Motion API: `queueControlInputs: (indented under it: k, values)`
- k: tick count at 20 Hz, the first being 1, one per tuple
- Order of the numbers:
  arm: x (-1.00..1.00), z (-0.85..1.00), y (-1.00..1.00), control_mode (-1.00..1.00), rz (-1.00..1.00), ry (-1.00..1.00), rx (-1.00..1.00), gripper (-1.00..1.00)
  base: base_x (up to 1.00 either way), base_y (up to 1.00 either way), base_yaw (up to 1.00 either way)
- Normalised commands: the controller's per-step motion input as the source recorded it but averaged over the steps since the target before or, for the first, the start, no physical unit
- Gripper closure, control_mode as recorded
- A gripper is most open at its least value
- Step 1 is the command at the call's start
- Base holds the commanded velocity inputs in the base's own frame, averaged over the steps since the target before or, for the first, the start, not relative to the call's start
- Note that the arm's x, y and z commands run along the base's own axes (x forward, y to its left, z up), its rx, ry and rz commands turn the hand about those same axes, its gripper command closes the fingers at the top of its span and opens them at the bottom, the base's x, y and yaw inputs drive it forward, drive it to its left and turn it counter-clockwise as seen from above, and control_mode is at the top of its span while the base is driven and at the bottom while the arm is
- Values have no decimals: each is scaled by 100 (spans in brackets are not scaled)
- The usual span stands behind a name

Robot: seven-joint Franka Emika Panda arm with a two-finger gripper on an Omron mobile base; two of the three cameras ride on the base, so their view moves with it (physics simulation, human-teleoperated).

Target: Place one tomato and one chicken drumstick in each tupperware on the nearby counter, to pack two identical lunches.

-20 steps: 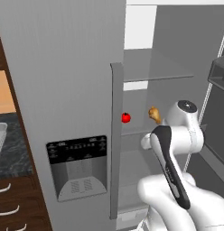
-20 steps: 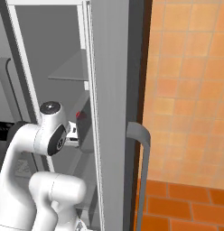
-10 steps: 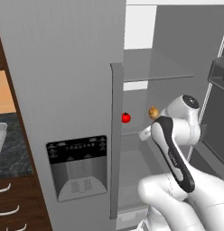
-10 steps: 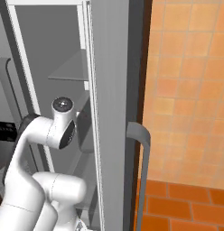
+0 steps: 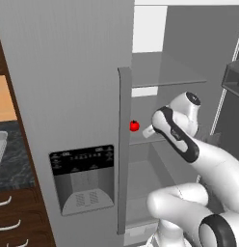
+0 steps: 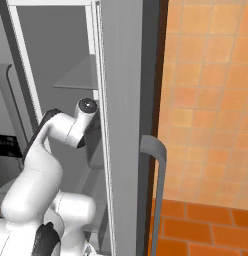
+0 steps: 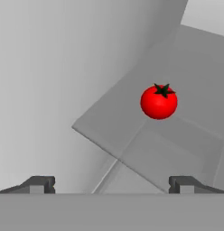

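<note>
Tool (image 7: 111,184) spread wide, empty, well short of target. Tomato (image 7: 159,101) at one o'clock ahead, resting on fridge shelf (image 7: 132,149), stem up. Risk judged: off-centre approach may nudge the round fruit rolling toward shelf's back. Arm (image 5: 177,132) bent at elbow, reaching into open fridge, wrist roughly level.

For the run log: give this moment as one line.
stage: reaching into fridge | target: tomato on fridge shelf | fingers: open, empty, short of tomato | tupperware: unfilled
</note>
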Motion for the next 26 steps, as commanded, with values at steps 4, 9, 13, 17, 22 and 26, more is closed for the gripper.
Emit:
queueControlInputs:
  k: [4, 9, 13, 17, 22, 26]
  values:
    - [68, -24, 0, -100, 8, 0, 2, -100, 0, 0, 0]
    - [71, -11, 2, -100, 0, 4, 0, -100, 0, 0, 0]
    - [50, -1, 0, -100, 0, 1, 0, -100, 0, 0, 0]
    - [55, -30, 0, -100, 0, 0, 0, -100, 0, 0, 0]
    - [37, -37, 13, -100, 0, 0, 0, -100, 0, 0, 0]
    - [1, -21, 27, -100, 4, 0, 1, -100, 0, 0, 0]
